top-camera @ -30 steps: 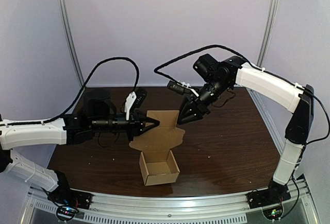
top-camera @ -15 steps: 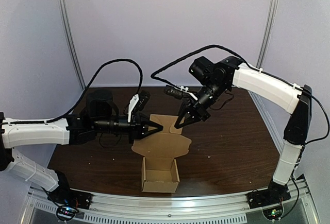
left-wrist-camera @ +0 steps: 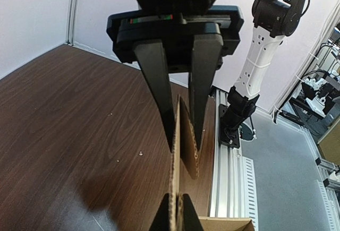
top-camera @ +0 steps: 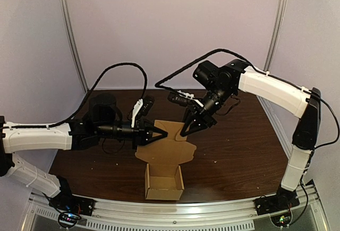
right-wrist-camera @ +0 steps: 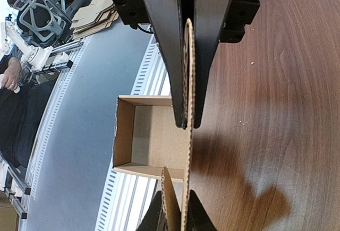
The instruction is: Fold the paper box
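Note:
A brown cardboard box [top-camera: 163, 182] stands open near the table's front edge, and its lid flap [top-camera: 166, 147] rises behind it. My left gripper [top-camera: 161, 134] is shut on the flap's left upper corner. My right gripper [top-camera: 185, 130] is shut on the right upper corner. In the left wrist view my left gripper [left-wrist-camera: 178, 203] pinches the flap's edge [left-wrist-camera: 178, 151], with the right gripper's fingers [left-wrist-camera: 204, 77] facing it. In the right wrist view my right gripper [right-wrist-camera: 177, 199] clamps the flap [right-wrist-camera: 187, 103] and a side tab, beside the open tray [right-wrist-camera: 149, 135].
The dark wooden table [top-camera: 234, 140] ends at an aluminium rail [top-camera: 175, 210] just in front of the box. Black cables [top-camera: 122, 66] loop above both arms. White walls with metal posts [top-camera: 71, 34] enclose the back and sides.
Both grippers have shifted only slightly with the flap held between them. The flap still stands up behind the tray, and the box has slid slightly toward the front edge.

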Robot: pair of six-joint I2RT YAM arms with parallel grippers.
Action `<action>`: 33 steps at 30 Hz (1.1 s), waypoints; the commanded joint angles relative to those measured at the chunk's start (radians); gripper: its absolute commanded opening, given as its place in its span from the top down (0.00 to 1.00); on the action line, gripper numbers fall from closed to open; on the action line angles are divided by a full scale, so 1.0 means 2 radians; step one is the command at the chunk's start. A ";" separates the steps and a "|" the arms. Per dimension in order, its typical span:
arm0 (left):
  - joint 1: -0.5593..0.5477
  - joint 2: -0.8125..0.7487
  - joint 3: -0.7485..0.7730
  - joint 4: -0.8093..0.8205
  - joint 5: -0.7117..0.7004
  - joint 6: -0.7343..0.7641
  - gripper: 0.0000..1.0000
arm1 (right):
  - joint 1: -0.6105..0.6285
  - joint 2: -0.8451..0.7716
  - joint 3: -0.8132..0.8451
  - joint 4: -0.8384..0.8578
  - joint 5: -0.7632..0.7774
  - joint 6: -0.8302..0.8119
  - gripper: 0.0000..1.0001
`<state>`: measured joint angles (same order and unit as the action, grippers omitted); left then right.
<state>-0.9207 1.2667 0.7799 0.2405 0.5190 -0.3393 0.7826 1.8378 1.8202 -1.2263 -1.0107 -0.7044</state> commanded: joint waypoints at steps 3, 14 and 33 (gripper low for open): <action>0.012 -0.006 -0.004 0.064 -0.017 -0.013 1.00 | 0.014 -0.002 -0.012 -0.027 0.003 -0.009 0.84; 0.015 -0.025 -0.017 0.074 -0.030 -0.018 1.00 | 0.014 0.016 -0.005 -0.045 -0.004 -0.016 1.00; 0.018 -0.023 -0.021 0.075 -0.028 -0.021 1.00 | 0.015 0.024 -0.005 -0.043 -0.007 -0.012 1.00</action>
<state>-0.9131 1.2381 0.7399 0.2893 0.5266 -0.3775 0.7933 1.8660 1.8133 -1.2457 -1.0096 -0.7265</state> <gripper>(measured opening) 0.037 0.023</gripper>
